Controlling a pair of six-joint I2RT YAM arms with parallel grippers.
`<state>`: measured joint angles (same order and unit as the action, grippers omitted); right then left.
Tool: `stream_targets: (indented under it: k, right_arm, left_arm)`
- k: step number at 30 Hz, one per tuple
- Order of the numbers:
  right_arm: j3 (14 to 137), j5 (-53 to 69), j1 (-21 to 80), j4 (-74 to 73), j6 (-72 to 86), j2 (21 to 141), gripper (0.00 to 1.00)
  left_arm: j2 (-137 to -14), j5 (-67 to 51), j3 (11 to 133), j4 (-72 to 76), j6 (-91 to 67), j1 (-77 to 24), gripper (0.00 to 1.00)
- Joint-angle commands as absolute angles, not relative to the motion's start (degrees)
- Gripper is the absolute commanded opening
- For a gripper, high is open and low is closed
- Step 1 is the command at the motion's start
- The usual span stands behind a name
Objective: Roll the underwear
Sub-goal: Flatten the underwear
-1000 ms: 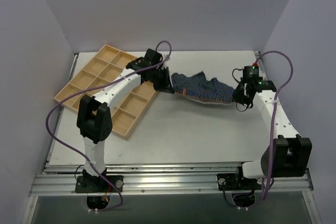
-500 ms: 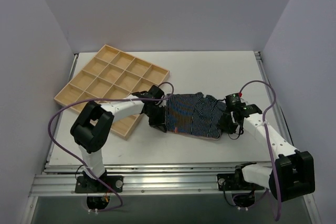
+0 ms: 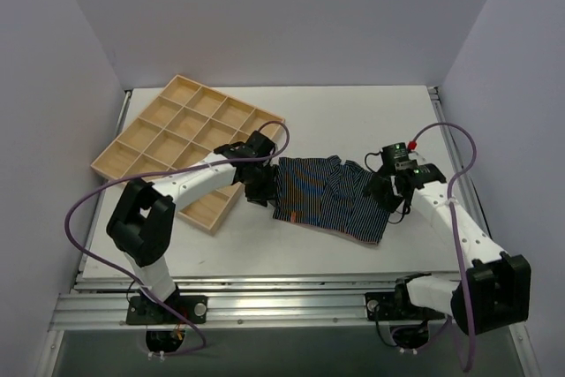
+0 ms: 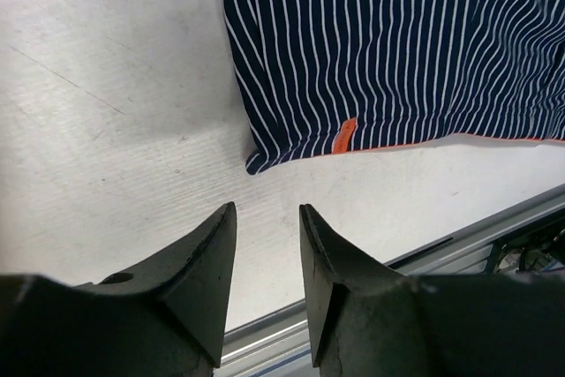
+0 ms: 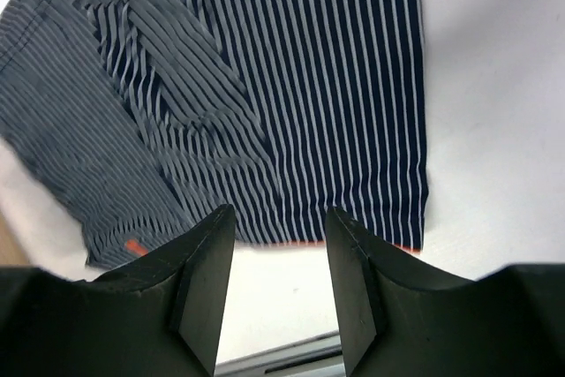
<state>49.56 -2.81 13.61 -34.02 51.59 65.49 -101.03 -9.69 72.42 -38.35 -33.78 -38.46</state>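
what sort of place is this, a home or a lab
Most likely a robotics lab cell: a left arm and right arm bolted to a metal rail at a white table, plain walls boxing it in, with the underwear and a wooden tray laid out.

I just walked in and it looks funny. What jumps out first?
The dark navy cloth underwear with thin white stripes, spread out mid-table. The left gripper and right gripper are at its two sides, both open and empty. A pale wooden tray of square cells lies at the far left.
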Motion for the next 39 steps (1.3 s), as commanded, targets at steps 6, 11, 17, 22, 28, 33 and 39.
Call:
stream_targets:
  k: [6, 11, 17, 22, 28, 33, 39]
  right_arm:
    - [54.8, 1.2, 0.8, -27.1, 41.0, 78.7, 0.41]
    - [57.6, 3.2, -6.8, -24.7, 35.3, 83.3, 0.42]
    - [58.2, 5.0, -11.8, -22.0, 32.3, 88.2, 0.42]
    - [56.3, 10.2, -14.5, -16.2, 30.2, 91.1, 0.4]
    - [54.9, 12.1, -14.5, -12.8, 29.4, 93.1, 0.4]
    - [53.4, 12.1, -14.5, -10.7, 28.6, 95.4, 0.39]
    - [52.4, 11.3, -14.5, -10.2, 27.4, 97.8, 0.36]
  left_arm:
    - [-94.5, -6.4, 76.1, -38.1, -32.4, -41.0, 0.46]
    - [-90.5, -4.7, 73.0, -29.7, -34.0, -47.4, 0.5]
    - [-94.6, -2.6, 73.6, -22.9, -35.4, -57.4, 0.52]
    - [-101.2, -8.3, 70.9, -15.1, -41.2, -55.9, 0.52]
    - [-105.9, -7.9, 71.6, -16.9, -41.0, -53.2, 0.52]
    - [-106.7, -11.3, 68.1, -13.6, -39.7, -48.7, 0.52]
    - [-111.9, -12.0, 72.2, -17.1, -36.6, -45.4, 0.52]
